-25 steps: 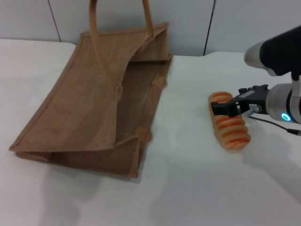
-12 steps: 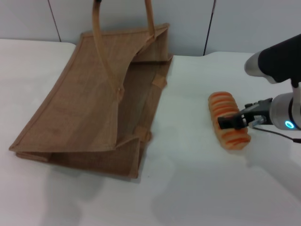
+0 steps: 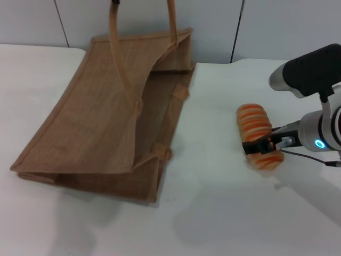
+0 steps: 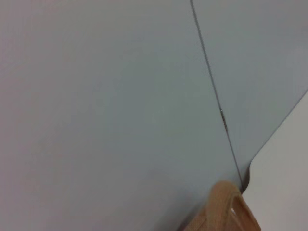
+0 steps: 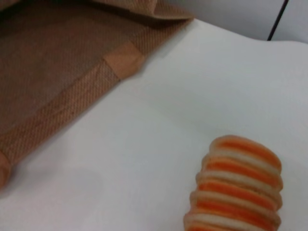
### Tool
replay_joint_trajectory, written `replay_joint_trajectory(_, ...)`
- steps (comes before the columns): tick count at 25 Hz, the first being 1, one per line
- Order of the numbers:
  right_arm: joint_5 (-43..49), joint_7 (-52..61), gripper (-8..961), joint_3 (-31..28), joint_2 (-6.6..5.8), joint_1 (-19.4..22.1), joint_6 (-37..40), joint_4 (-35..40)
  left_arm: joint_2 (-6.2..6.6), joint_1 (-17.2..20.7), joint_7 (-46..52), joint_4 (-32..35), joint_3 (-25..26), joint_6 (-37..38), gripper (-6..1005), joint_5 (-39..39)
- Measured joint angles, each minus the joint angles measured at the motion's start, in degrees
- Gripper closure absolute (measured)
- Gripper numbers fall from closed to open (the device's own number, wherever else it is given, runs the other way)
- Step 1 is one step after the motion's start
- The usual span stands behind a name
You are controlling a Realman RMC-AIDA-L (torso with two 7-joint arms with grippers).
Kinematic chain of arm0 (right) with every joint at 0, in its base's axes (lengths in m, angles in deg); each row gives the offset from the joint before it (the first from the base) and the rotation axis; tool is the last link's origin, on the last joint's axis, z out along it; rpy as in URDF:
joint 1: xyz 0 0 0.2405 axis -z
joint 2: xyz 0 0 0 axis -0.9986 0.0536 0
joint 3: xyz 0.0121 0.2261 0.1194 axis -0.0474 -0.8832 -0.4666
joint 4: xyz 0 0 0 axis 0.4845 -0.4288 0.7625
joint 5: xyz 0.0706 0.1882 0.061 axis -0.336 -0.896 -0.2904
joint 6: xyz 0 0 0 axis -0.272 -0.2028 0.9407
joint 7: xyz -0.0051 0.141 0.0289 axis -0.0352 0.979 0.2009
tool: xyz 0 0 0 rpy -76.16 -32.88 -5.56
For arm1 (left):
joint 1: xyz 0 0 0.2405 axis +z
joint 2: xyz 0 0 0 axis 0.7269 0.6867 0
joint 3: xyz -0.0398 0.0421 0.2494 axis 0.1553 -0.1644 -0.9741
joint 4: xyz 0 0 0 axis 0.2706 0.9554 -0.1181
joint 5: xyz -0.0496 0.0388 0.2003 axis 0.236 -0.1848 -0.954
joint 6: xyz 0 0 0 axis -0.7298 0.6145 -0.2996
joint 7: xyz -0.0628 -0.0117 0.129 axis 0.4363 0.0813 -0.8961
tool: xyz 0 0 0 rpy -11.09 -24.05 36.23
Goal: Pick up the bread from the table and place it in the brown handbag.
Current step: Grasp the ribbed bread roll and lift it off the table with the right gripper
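The bread, a tan loaf with orange stripes, lies on the white table to the right of the brown handbag. It also shows in the right wrist view, with the handbag's mouth edge beyond it. The handbag lies on its side with its mouth towards the bread. One handle stands up and runs out of the head view's top edge; its tip shows in the left wrist view. My right gripper is low over the bread's near half, reaching in from the right. My left gripper is out of view.
A grey panelled wall stands behind the table's far edge. Bare white tabletop lies between the handbag's mouth and the bread, and in front of both.
My right gripper has moved down and nearer along the bread, from its far end to its near half. The bag's raised handle has shifted slightly right. The bread has not moved.
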Motion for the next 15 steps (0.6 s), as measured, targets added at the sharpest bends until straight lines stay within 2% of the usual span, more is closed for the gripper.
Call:
replay_joint_trajectory(9, 0.0, 0.0, 116, -0.1, 0.00, -2.4, 0.8, -4.3, 0.00, -0.1, 0.7, 0.0, -1.6, 0.2, 878, 0.0)
replay_joint_trajectory(15, 0.0, 0.3, 122, -0.2, -0.01, -2.9, 0.3, -4.1, 0.00, 0.0, 0.7, 0.0, -1.8, 0.3, 878, 0.0)
